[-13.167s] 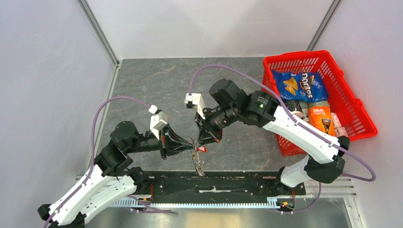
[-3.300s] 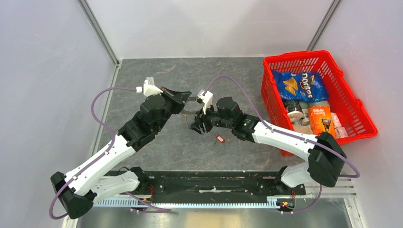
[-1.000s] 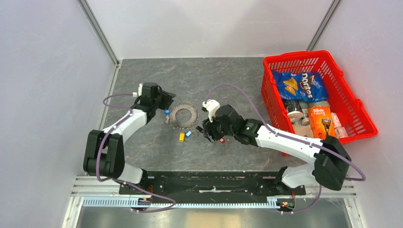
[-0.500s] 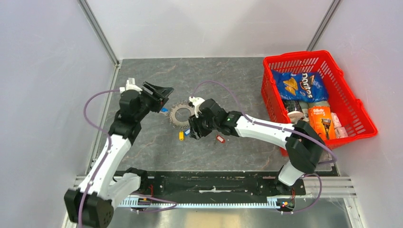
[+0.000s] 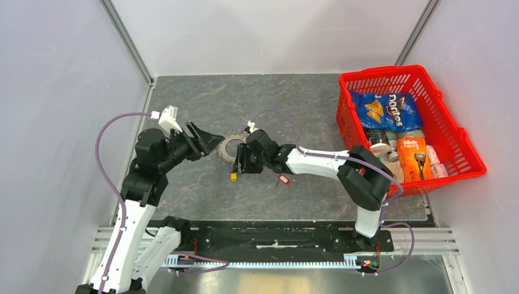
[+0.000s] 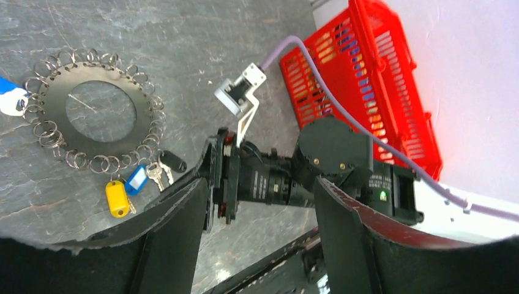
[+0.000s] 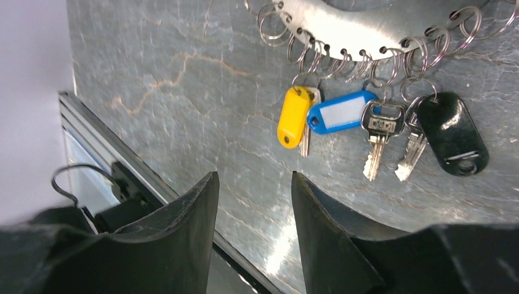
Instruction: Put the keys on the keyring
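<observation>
While both arms stand bolted at the table's near edge, the left arm [image 5: 150, 165] rises over the near left part and the right arm [image 5: 318, 160] stretches leftward, low over the grey table [image 5: 294, 104]. Nearest of the small things, a key with a red tag [image 5: 283, 179] lies loose on the table beside the right arm, apart from all the rest.

A little farther in, the right jaws hang over the table, parted about halfway, with nothing between them. Just beyond them a yellow tag [image 7: 292, 116], a blue tag [image 7: 341, 112], two silver keys [image 7: 377, 128] and a black tag [image 7: 454, 142] lie fanned out on the table, each hooked to a small wire loop on the near rim of the keyring [image 6: 52, 113].

That keyring lies flat on the table, left of the middle and about midway between the near and far edges, its rim lined with many small loops. A second blue tag [image 6: 9, 101] sits at its left rim. The left jaws point at the keyring from its left side, spread wide and holding nothing; they are well above the table.

At the far right corner sits a red basket [image 5: 456, 116] holding a blue chip bag [image 5: 388, 110], an orange packet [image 5: 413, 150] and other goods.
</observation>
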Available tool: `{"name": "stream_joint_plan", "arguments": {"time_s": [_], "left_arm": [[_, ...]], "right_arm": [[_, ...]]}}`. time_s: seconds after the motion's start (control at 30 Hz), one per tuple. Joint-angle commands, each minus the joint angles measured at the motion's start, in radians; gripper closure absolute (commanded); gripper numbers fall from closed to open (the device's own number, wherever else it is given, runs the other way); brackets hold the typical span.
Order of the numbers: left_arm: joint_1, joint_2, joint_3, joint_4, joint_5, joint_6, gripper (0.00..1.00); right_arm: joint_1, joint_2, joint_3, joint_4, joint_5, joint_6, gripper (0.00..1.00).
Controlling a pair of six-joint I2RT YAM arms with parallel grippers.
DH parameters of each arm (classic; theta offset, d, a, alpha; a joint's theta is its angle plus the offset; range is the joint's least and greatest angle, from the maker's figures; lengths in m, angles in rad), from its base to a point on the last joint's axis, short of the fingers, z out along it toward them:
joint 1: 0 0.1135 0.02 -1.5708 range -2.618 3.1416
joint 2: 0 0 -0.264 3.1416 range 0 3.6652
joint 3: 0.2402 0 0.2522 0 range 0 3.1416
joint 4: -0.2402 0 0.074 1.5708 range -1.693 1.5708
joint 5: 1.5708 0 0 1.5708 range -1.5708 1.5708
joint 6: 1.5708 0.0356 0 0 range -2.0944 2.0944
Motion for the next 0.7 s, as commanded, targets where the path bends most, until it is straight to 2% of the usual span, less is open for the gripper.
{"name": "stream_joint_plan", "arguments": {"time_s": [0.0, 0.23, 0.43, 0.67], "left_arm": [[0.0, -0.032, 0.03, -0.04, 0.188, 0.192, 0.29], [-0.034, -0.051, 0.012, -0.036, 0.203, 0.266, 0.29], [-0.046, -0.051, 0.0, -0.014, 0.21, 0.264, 0.3], [-0.059, -0.04, 0.0, -0.01, 0.213, 0.261, 0.3]], "right_arm": [[-0.009, 0.026, -0.027, 0.154, 0.083, 0.21, 0.47], [-0.023, 0.1, -0.008, 0.22, 0.085, 0.325, 0.5], [-0.034, 0.117, -0.03, 0.236, 0.152, 0.359, 0.5], [-0.055, 0.144, -0.064, 0.295, 0.157, 0.417, 0.52]]}}
